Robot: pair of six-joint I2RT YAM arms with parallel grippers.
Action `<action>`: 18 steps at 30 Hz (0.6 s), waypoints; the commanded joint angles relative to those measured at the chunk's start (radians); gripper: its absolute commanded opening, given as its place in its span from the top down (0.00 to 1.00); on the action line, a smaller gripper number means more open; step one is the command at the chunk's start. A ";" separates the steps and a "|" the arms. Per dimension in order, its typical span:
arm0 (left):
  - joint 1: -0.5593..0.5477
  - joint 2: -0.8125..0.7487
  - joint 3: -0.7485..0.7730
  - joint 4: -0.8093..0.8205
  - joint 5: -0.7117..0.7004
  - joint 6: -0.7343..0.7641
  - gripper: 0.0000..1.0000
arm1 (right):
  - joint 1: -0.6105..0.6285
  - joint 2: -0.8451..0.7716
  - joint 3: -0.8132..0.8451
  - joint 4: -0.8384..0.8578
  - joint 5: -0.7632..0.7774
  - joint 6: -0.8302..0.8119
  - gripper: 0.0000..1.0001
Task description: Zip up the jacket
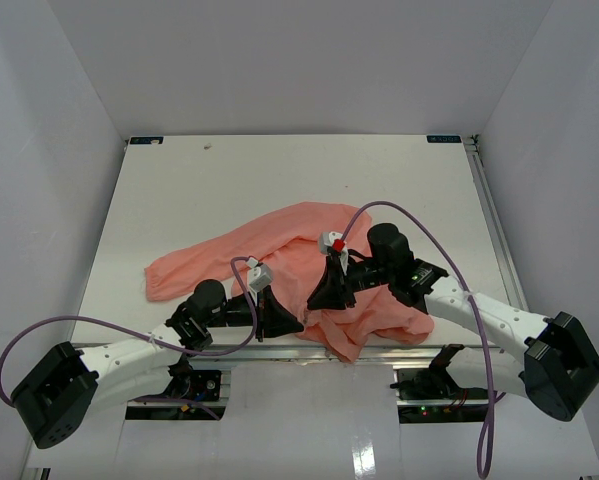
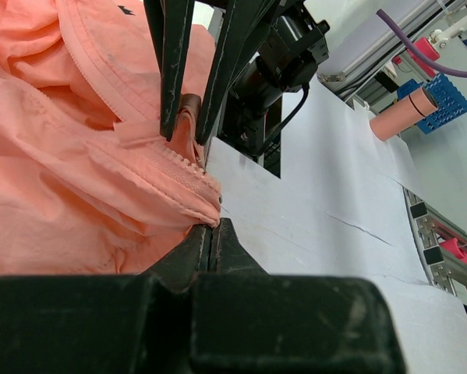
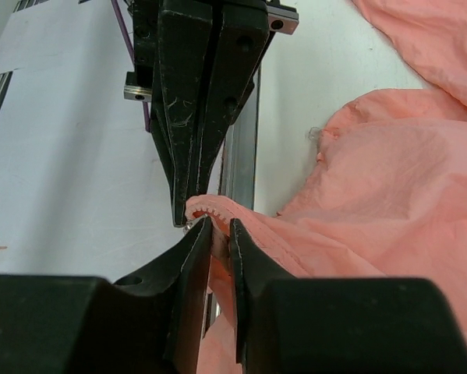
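Lying on white table (image 1: 279, 170), white walls (image 1: 279, 60) round: jacket (image 1: 279, 245) pinched by L claw (image 2: 211, 231), R claw (image 3: 220, 235).

table (image 1: 279, 180): white top, dark speck (image 1: 208, 147) near far left corner
walls (image 1: 299, 60): plain pale grey, on far, left and right sides
right edge: metal rail (image 1: 490, 215)
far corners: blue tags (image 1: 144, 141)
off table: blue rack (image 2: 445, 103), pink roll (image 2: 401, 117)
light: soft, even

A white flat table top (image 1: 279, 180) stands between pale grey walls (image 1: 279, 60). A silver metal rail (image 1: 491, 215) runs along its right side. A small dark speck (image 1: 208, 147) lies near the far edge. The left wrist view shows a blue plastic rack (image 2: 444, 105), with a salmon-pink cylinder roll (image 2: 401, 115) just beside it.
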 commanded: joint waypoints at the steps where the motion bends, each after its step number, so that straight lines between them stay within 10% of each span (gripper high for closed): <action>1: 0.003 -0.011 0.005 0.002 0.019 -0.004 1.00 | 0.003 0.006 0.024 0.049 -0.010 0.016 0.88; 18: 0.009 -0.026 0.019 -0.043 0.031 0.000 1.00 | -0.004 -0.093 -0.020 0.067 0.245 0.016 0.92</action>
